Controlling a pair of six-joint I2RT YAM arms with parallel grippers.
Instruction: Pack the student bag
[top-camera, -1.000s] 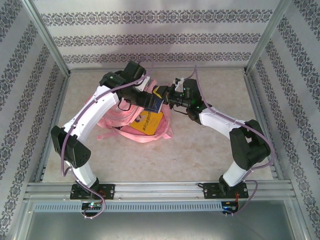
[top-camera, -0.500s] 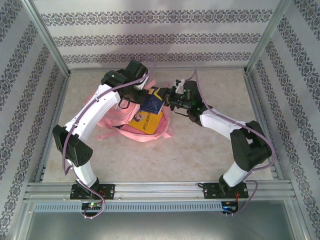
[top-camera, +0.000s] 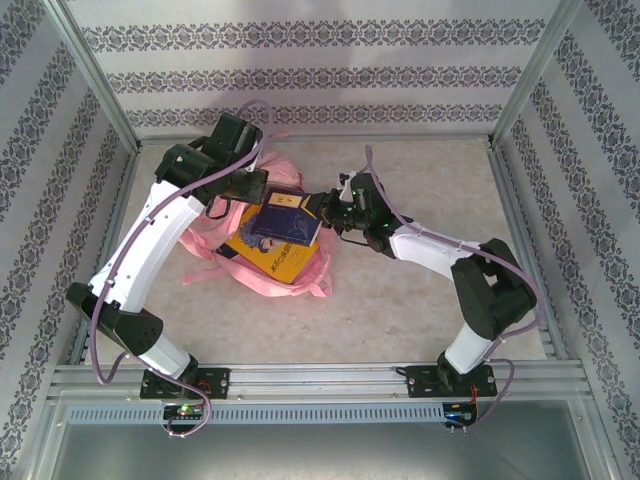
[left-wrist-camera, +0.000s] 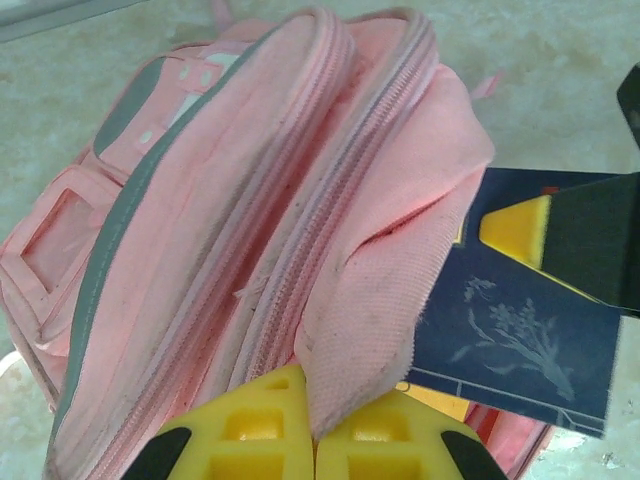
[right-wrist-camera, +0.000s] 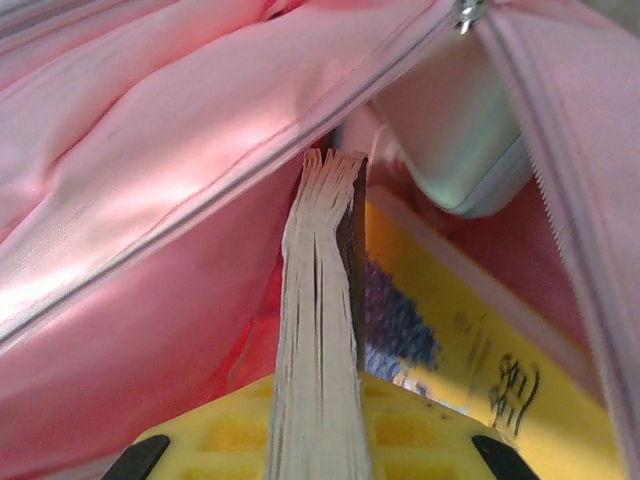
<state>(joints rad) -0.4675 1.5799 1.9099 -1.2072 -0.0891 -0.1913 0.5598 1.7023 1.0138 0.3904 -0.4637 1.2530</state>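
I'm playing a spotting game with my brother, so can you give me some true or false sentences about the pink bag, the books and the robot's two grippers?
1. The left gripper is pinching a fold of the student bag. True.
2. The right gripper is empty. False: it is shut on a dark blue book, held edge-on at the bag's opening.
3. The student bag is green. False: it is pink, with pink zips.
4. A yellow book is at the bag too, right next to the dark blue book. True.
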